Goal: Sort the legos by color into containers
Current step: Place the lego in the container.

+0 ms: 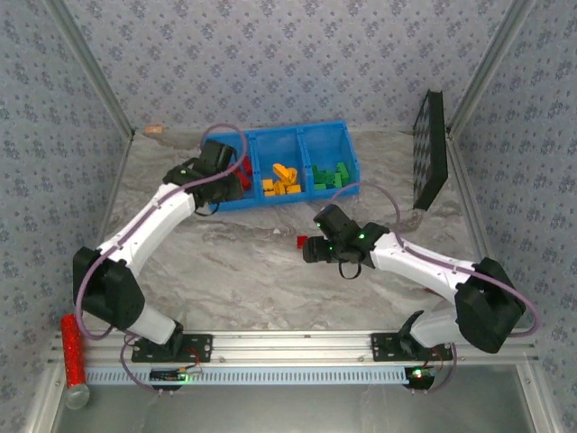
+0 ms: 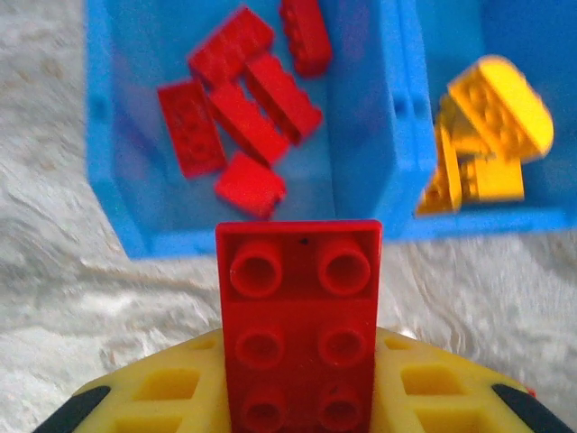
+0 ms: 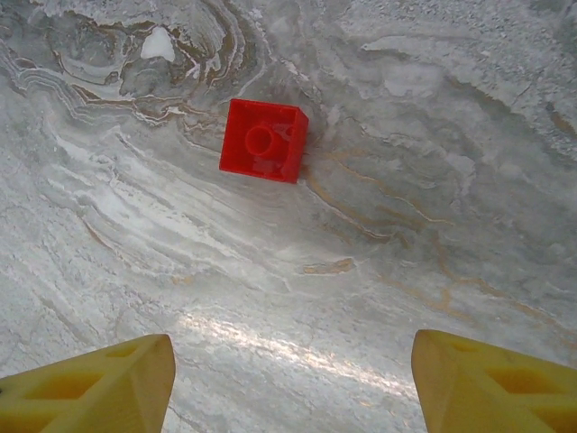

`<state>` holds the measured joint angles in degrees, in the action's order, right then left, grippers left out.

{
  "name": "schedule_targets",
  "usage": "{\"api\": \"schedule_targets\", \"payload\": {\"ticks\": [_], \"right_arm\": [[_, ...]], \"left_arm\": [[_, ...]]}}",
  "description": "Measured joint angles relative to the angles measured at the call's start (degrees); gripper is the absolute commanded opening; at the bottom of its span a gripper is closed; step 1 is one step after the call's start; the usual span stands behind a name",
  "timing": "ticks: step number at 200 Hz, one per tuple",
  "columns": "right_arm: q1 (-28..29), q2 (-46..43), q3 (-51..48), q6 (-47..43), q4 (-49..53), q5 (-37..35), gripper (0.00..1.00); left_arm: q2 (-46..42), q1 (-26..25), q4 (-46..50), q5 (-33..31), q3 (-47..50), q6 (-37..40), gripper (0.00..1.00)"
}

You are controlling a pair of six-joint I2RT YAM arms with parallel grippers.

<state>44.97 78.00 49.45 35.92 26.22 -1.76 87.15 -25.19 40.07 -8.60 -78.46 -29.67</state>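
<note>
The grey marble-patterned table [image 1: 270,289] is carrying the bright blue plastic tray of three joined bins [image 1: 288,129] at its far side. The left bin is holding loose red bricks [image 2: 243,108], the middle bin yellow-orange bricks [image 2: 487,135], and the right bin green bricks [image 1: 332,174].

The left gripper [image 2: 302,392] is hanging just short of the left bin's near wall, its jaws clamping narrowly on a red rectangular plastic brick [image 2: 300,307]. The right gripper [image 3: 293,388] is hovering over mid-table, jaws standing wide with nothing between them. A small red square brick [image 3: 264,142] is lying alone on the surface ahead of it.

Step in hand, as judged: depositing red. The next move is calling for the left arm to advance past the wall before releasing, and for the right arm to descend squarely around the loose brick.
</note>
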Motion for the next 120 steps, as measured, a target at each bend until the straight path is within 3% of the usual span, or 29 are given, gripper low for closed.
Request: {"api": "schedule_targets", "payload": {"ticks": [36, 120], "right_arm": [[-0.2, 4.4, 1.7, 0.7, -1.5, -0.7, 0.73], [-1.3, 18.2, 11.8, -1.7, -3.7, -0.6, 0.74]], "left_arm": [[8.3, 3.8, -2.5, 0.4, -7.0, 1.8, 0.19], [29.3, 6.1, -2.9, 3.8, -18.5, 3.3, 0.21]]}}
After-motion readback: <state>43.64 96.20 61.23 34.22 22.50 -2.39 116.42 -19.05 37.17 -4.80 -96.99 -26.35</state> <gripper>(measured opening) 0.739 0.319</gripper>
